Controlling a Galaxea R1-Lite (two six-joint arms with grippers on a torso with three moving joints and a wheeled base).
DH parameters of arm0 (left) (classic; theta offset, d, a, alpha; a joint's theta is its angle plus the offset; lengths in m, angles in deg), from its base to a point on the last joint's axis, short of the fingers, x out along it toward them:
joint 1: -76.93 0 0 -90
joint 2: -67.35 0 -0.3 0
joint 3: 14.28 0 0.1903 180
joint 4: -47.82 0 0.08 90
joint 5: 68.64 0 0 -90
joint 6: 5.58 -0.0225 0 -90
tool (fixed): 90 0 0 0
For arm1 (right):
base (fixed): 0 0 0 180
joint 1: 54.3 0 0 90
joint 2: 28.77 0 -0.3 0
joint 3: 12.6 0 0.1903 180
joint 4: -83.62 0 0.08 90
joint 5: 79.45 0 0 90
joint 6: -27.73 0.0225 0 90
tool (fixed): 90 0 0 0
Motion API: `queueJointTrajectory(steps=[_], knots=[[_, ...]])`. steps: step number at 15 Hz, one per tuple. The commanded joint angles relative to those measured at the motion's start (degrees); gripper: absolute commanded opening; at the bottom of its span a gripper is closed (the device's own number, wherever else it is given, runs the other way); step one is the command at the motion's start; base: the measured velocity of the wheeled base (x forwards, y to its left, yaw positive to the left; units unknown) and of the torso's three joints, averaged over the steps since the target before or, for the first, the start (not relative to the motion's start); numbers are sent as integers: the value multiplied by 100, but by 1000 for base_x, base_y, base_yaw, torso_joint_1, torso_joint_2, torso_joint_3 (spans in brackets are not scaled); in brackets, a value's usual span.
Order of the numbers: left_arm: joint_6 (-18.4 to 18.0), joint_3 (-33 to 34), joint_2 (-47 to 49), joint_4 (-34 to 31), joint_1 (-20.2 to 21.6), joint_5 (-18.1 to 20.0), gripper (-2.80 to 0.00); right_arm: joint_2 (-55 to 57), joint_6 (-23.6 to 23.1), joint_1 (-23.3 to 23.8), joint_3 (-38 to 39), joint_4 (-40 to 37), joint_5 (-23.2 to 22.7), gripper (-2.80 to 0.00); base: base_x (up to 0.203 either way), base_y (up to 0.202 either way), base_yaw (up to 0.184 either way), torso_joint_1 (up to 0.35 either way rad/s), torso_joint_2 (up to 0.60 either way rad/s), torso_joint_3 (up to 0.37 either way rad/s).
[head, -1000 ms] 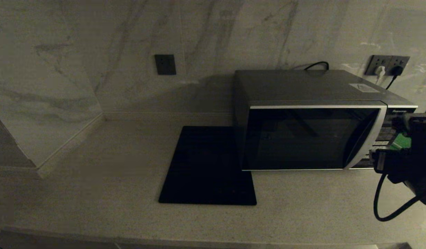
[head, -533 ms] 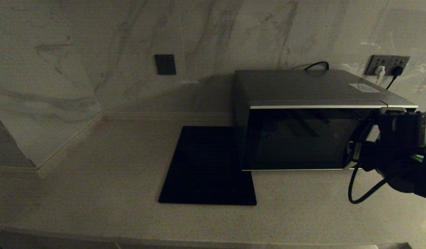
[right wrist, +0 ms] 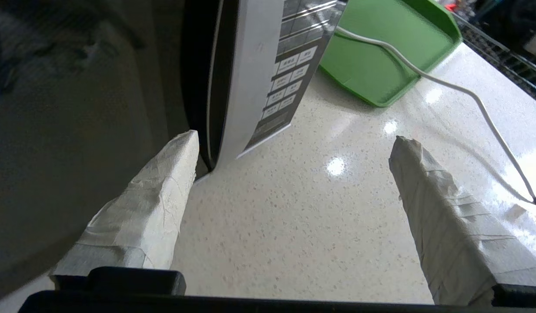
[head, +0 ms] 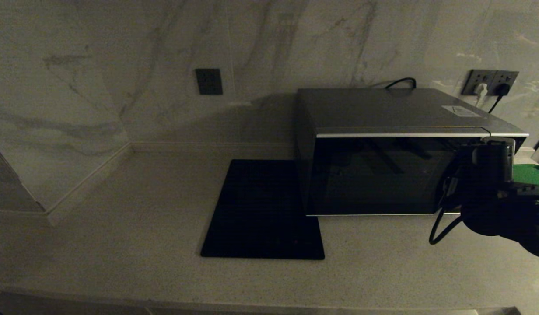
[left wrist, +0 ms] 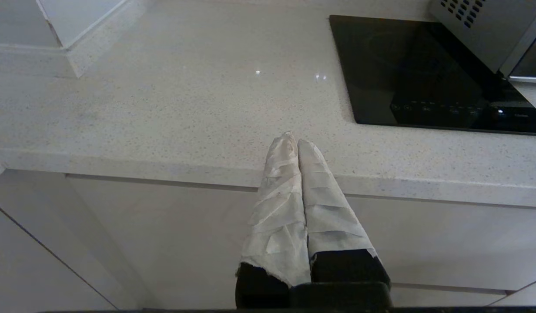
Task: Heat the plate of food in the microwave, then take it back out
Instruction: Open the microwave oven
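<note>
The silver-grey microwave [head: 383,144] stands at the back right of the counter, its dark glass door closed. My right arm [head: 492,192] hangs in front of its right end and hides the button panel there. In the right wrist view my right gripper [right wrist: 294,143] is open over bare counter. One taped finger [right wrist: 163,204] lies close to the door's curved silver trim [right wrist: 246,87], beside the button panel [right wrist: 294,74]. Nothing is between the fingers. The plate of food is out of view. My left gripper [left wrist: 294,141] is shut and empty, parked below the counter's front edge.
A flat black glass cooktop [head: 263,210] lies left of the microwave. A green tray [right wrist: 381,52] sits right of it, with a white cable [right wrist: 468,95] running across the counter. Wall sockets [head: 490,83] are behind.
My right arm has moved left, from beside the microwave's right end to in front of its panel and the door's right edge. The gripper has stayed open. More of the green tray shows.
</note>
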Motion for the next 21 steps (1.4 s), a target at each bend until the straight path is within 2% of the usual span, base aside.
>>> queueJointTrajectory(steps=[1, 7, 21], knots=[[2, 1, 0, 0, 0, -3, -280, 212, 134, -5, -111, 16, 180, 0, 0, 0, 0, 0, 0, 0], [2, 1, 0, 0, 0, -3, -280, 648, 465, 17, -416, 16, 257, 0, 0, 0, 0, 0, 0, 0], [2, 1, 0, 0, 0, -3, -280, 1359, 506, 751, -1039, 23, 383, 0, 0, 0, 0, 0, 0, 0]])
